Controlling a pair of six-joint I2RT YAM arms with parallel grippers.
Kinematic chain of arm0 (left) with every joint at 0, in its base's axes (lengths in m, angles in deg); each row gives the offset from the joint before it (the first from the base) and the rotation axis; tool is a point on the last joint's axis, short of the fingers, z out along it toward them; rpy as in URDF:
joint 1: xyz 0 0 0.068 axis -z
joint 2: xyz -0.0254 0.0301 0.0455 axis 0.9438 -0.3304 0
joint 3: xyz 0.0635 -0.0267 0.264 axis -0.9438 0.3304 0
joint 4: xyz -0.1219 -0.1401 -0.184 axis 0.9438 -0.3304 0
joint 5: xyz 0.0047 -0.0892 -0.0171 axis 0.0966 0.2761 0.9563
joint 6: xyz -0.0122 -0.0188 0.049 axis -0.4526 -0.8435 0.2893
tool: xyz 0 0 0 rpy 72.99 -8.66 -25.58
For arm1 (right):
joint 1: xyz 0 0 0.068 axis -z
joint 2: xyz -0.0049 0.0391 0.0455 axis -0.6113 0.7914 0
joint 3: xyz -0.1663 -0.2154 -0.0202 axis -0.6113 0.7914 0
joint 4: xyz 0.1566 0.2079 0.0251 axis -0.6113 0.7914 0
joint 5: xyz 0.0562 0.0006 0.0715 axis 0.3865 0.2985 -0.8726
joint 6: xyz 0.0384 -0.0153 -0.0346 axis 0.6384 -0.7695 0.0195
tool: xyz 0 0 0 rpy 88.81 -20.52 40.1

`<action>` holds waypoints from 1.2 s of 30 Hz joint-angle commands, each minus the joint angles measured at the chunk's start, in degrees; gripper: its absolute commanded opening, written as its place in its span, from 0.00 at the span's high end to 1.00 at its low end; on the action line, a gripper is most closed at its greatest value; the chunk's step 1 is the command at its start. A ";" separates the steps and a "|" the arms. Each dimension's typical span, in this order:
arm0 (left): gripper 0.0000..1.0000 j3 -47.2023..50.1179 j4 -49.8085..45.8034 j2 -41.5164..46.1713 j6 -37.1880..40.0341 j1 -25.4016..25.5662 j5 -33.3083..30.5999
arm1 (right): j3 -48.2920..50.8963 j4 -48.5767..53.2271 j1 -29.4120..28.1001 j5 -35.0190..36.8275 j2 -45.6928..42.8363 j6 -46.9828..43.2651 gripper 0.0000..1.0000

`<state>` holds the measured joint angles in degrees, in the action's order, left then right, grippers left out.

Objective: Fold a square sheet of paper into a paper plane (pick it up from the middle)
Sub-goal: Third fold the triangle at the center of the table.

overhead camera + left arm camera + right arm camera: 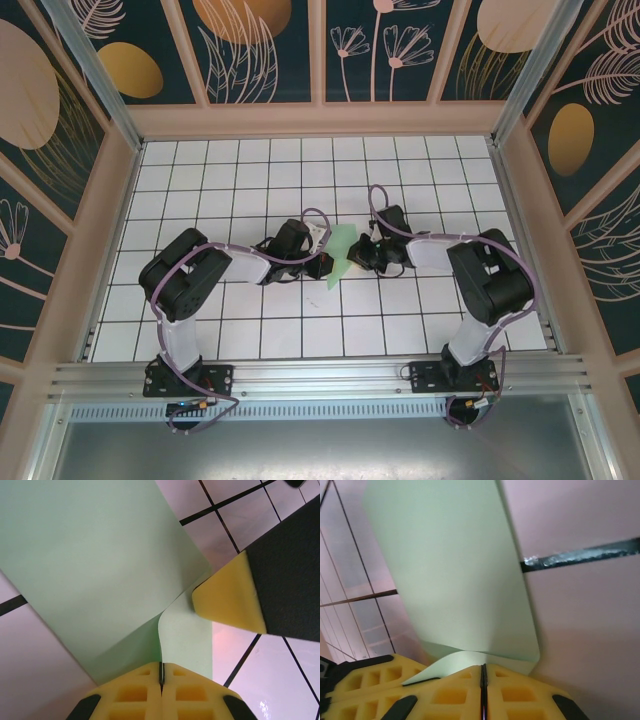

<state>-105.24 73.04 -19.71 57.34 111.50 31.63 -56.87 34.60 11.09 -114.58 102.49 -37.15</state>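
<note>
Your left gripper [161,672] is clamped: its two yellow pads meet with only a thin seam between them, and the lower edge of the sheet of paper [100,570] is pinched in that seam. From there the pale green paper stretches away from the pads with a curl and a crease in it, so part of it lies doubled over.

Your right gripper [483,672] is nearly closed, with a corner of the paper caught between its pads and the rest spreading out beyond them. From the left wrist you see one of its yellow fingertips [227,600] right at the paper's edge; whether it touches there you cannot tell.

From above, the two grippers face each other nose to nose at the middle of the table [250,330], with the paper lying as a narrow green strip between them, mostly flat on the white tiles. Purple cables [318,214] loop over both wrists, close above the paper. Patterned wall panels [265,50] ring the table, well apart from the grip.
</note>
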 commanded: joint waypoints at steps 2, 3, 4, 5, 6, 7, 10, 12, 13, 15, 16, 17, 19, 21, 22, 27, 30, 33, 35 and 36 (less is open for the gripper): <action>1.00 0.46 -3.95 0.11 0.15 -0.10 -0.26 | -2.59 1.98 1.60 0.83 -2.40 -2.15 0.88; 1.00 0.40 -4.10 0.07 0.20 -0.07 -0.39 | -2.55 1.97 1.92 0.75 -1.85 -2.31 0.88; 1.00 0.38 -4.15 0.18 0.28 -0.05 -0.33 | -2.41 1.80 2.13 0.68 -1.34 -2.41 0.88; 1.00 0.37 -4.15 0.32 0.23 -0.02 -0.42 | -2.24 1.28 2.32 0.60 -0.75 -2.32 0.88; 1.00 0.48 -4.17 0.34 0.20 -0.09 -0.50 | -2.03 0.96 2.41 0.59 -0.13 -2.15 0.88; 1.00 0.48 -4.17 0.42 0.20 -0.02 -0.50 | -2.03 0.83 2.34 0.59 0.46 -2.19 0.88; 1.00 0.23 -4.13 0.34 0.04 -0.04 -0.43 | -1.37 0.46 2.31 1.28 2.24 -2.15 0.88; 1.00 0.39 -3.92 0.39 -0.06 -0.06 -0.42 | -1.23 1.09 2.37 2.61 3.55 -2.32 0.88; 1.00 0.39 -3.94 0.34 -0.06 -0.02 -0.46 | -1.44 1.81 2.38 3.22 4.24 -2.49 0.89; 1.00 0.30 -4.06 0.34 -0.08 -0.05 -0.42 | -1.59 2.40 2.36 3.75 4.71 -2.82 0.89; 1.00 0.28 -4.08 0.34 -0.02 -0.10 -0.42 | -1.79 2.66 2.40 3.82 4.45 -2.92 0.89; 1.00 0.33 -4.13 0.42 -0.06 -0.09 -0.47 | -2.06 2.88 2.42 3.82 4.04 -3.09 0.89; 1.00 0.47 -4.08 0.54 -0.15 -0.02 -0.42 | -2.67 3.46 2.41 3.52 2.32 -3.48 0.89; 1.00 0.46 -4.13 0.60 -0.22 -0.02 -0.43 | -3.12 3.25 2.63 2.42 -0.11 -3.60 0.88; 1.00 0.56 -4.06 0.60 -0.15 -0.04 -0.44 | -3.21 3.12 2.71 2.27 -0.96 -3.48 0.88; 1.00 0.49 -4.20 0.69 -0.16 -0.05 -0.42 | -3.65 3.75 3.77 2.42 -2.32 -3.84 0.88; 1.00 0.41 -4.24 0.69 -0.11 -0.04 -0.46 | -2.72 2.41 4.42 1.50 -1.15 -3.80 0.88; 1.00 0.48 -4.43 0.69 -0.03 -0.06 -0.50 | -2.45 1.77 4.40 0.75 0.75 -3.48 0.88; 1.00 0.47 -4.44 0.69 -0.11 -0.03 -0.50 | -1.62 0.32 4.28 -0.08 1.94 -3.09 0.88; 1.00 0.44 -4.44 0.69 -0.06 -0.03 -0.50 | -1.24 -0.02 4.33 -0.22 2.49 -3.04 0.88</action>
<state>-105.24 72.80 -19.60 57.34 111.50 31.59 -59.25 36.13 15.25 -113.45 102.73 -39.68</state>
